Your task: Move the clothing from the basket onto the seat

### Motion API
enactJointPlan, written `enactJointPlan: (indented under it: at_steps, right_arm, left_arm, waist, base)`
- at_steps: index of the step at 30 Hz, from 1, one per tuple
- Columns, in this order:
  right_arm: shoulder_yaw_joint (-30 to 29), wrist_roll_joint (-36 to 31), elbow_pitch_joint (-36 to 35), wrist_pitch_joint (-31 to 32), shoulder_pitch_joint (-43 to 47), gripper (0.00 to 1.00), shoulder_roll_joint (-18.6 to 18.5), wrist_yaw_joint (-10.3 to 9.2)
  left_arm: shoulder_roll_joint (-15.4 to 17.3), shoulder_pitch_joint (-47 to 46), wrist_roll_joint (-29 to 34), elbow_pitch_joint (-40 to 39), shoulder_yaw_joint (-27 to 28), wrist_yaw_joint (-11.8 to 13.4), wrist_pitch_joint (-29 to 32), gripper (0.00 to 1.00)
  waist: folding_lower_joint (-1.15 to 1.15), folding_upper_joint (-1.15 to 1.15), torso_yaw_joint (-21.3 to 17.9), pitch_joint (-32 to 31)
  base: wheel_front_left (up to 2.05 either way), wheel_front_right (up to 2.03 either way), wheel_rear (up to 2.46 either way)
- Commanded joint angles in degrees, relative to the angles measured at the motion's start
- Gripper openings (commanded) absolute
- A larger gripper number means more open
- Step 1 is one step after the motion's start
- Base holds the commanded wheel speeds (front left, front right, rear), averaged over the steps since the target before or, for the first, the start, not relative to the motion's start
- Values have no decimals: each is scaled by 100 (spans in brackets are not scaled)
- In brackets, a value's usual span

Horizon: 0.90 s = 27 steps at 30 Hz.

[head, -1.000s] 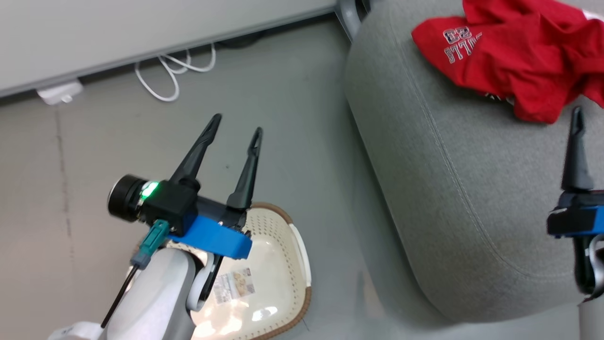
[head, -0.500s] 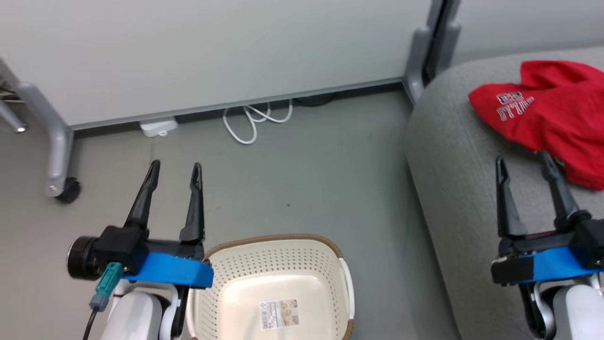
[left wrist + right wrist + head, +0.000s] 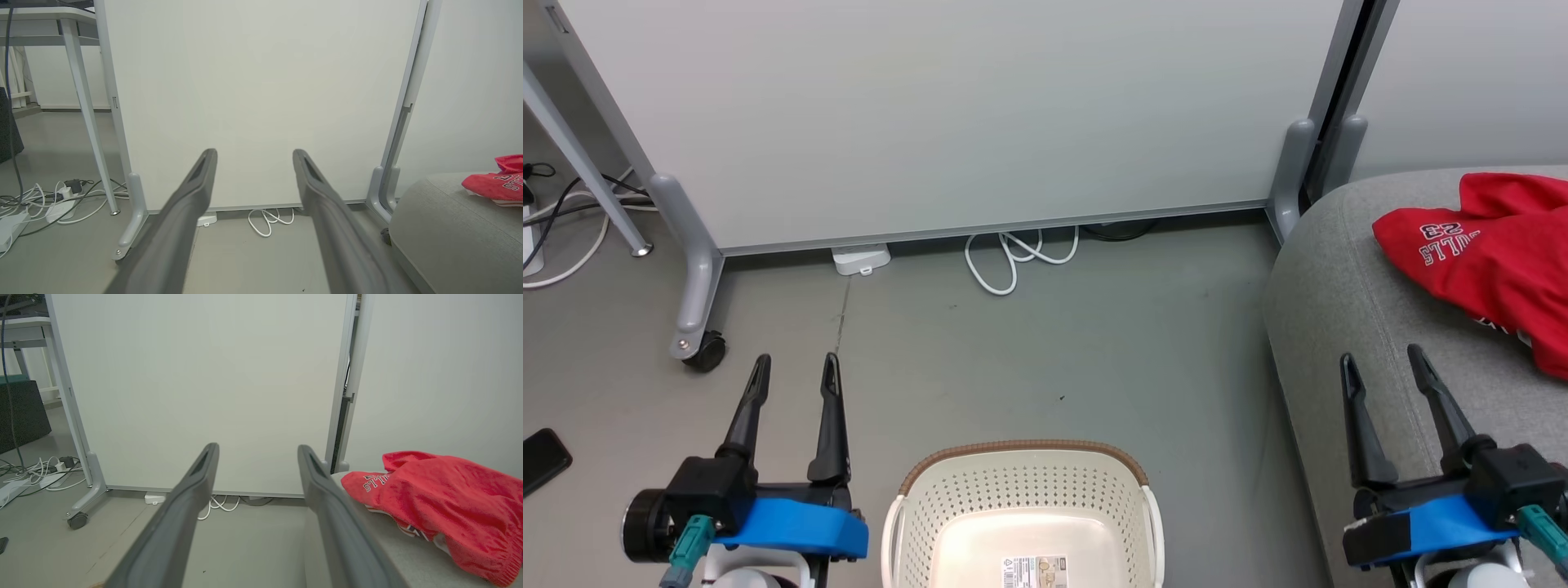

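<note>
The red clothing [image 3: 1494,265] with white lettering and number 23 lies crumpled on the grey seat [image 3: 1347,327] at the right; the clothing [image 3: 433,498] and seat [image 3: 392,547] also show in the right wrist view, and the clothing [image 3: 496,183] rests on the seat [image 3: 441,228] in the left wrist view. The cream basket [image 3: 1023,498] with a brown rim stands on the floor at bottom centre, nothing in it but a label sticker [image 3: 1035,569]. My left gripper [image 3: 796,367] hangs open left of the basket. My right gripper [image 3: 1380,361] is open over the seat's near edge, holding nothing.
A white partition panel [image 3: 947,114] on grey wheeled legs [image 3: 690,286] stands behind the floor. A coiled white cable [image 3: 1013,257] and a small white box [image 3: 860,260] lie at its foot. A dark flat object [image 3: 541,461] lies on the floor at far left. More cables [image 3: 45,200] trail under a desk.
The head camera has swung up and level, so the whole picture shifted. Both grippers now sit low at the corners, fingers pointing up. The clothing stays on the seat.
</note>
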Motion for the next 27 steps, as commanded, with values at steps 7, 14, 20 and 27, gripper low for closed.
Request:
enactJointPlan:
  at_steps: [7, 14, 20, 27]
  right_arm:
    - [-48, 40, 186, -2, 256, 100, 60, 2]
    - [-76, 59, 274, -3, 302, 100, 69, 2]
    - [-44, 108, 307, 1, 217, 0, 56, 0]
    - [-103, 554, 546, 162, 155, 0, 66, -1]
  left_arm:
    - [-81, 167, 117, 149, 28, -109, -28, 100]
    - [-116, 160, 143, 246, -17, -139, -27, 100]
    - [-131, 145, 153, 269, -21, -119, 0, 0]
    - [-154, 213, -292, 423, 42, -120, 148, 0]
  waist:
    - [1, 0, 29, -56]
    - [1, 0, 42, -51]
    - [1, 0, 52, -59]
    - [1, 0, 45, -62]
  base:
    - [0, 0, 0]
    - [0, 0, 0]
    - [0, 0, 0]
    - [0, 0, 0]
